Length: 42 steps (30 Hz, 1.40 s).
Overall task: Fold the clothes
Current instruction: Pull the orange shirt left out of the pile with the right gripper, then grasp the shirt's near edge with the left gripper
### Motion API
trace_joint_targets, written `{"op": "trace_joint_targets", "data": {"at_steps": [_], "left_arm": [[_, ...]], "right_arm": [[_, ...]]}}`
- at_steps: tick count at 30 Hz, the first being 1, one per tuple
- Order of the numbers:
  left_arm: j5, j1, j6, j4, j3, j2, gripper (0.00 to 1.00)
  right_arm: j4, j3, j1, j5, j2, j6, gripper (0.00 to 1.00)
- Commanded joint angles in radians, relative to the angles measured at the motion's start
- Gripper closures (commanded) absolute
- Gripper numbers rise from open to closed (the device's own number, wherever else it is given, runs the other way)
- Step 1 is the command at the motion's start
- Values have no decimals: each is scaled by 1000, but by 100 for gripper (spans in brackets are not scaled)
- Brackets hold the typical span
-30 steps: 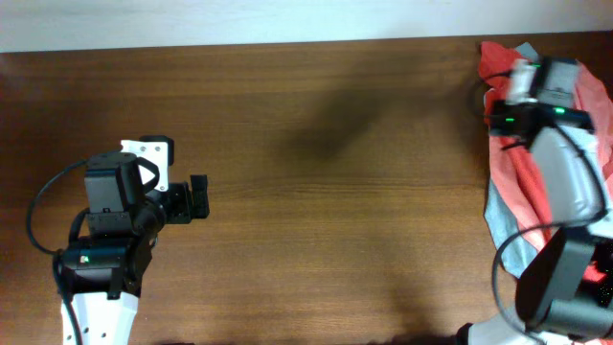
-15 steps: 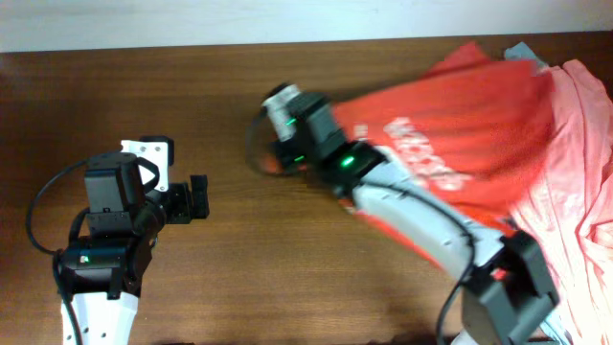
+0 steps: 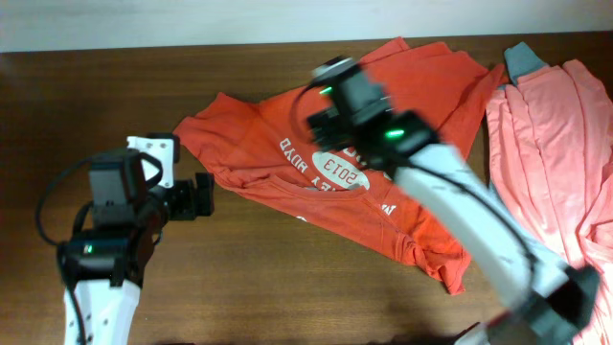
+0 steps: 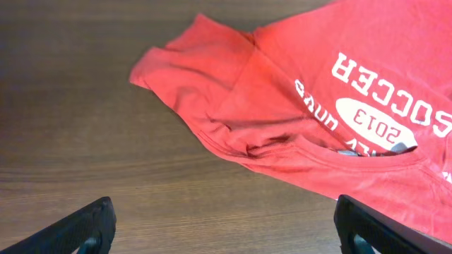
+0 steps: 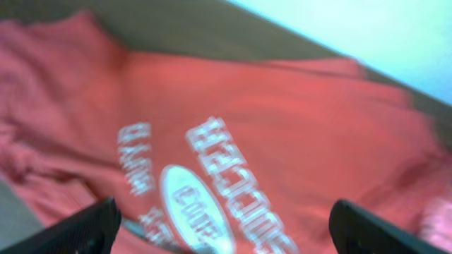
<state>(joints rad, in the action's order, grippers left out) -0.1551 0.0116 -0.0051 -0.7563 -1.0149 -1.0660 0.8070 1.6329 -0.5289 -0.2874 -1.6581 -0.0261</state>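
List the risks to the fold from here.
The red shirt lies skewed on the table, one sleeve rumpled and the hem bunched; folding it as it lies would likely trap creases. Its far side seems to meet the pink shirt, so a pull there might drag both.

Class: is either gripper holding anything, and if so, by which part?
Nothing is held. The left gripper is open over the table, beside the orange-red T-shirt. The right gripper, though blurred, is open above that shirt.
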Motion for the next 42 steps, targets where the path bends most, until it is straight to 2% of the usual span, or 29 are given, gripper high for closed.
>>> {"op": "trace_joint_targets", "data": {"at_steps": [1,5,10,16,22,23,27,28,35,38,42], "left_arm": [[-41,-26,-68,3,-19,-128,6],[-107,-53,-219,3,-19,-331,9],[-139,-64,-365,17,-19,-547,9],[-257,-73,-376,159,-19,-751,19],[-275,-86,-395,297,-19,-807,23],[-275,-89,-396,320,-19,-810,27],[-274,-90,-399,376,-19,-814,78],[-274,-90,-399,380,-19,-814,99],[-113,-32,-364,381,-53,-805,99],[-109,75,-330,359,-143,-792,99],[-115,262,-331,274,-359,-790,99]], "right_arm": [[93,56,103,-40,142,-12,1],[195,56,224,-39,234,-12,1],[280,56,302,-39,256,-12,1],[315,56,323,-38,253,-12,1],[316,56,323,-38,253,-13,1],[316,56,323,-38,253,-12,1],[322,56,323,-39,253,-12,1],[325,56,323,-39,253,-12,1],[351,56,323,-39,253,-12,1],[361,56,323,-39,253,-12,1],[361,56,323,-39,253,-12,1]]}}
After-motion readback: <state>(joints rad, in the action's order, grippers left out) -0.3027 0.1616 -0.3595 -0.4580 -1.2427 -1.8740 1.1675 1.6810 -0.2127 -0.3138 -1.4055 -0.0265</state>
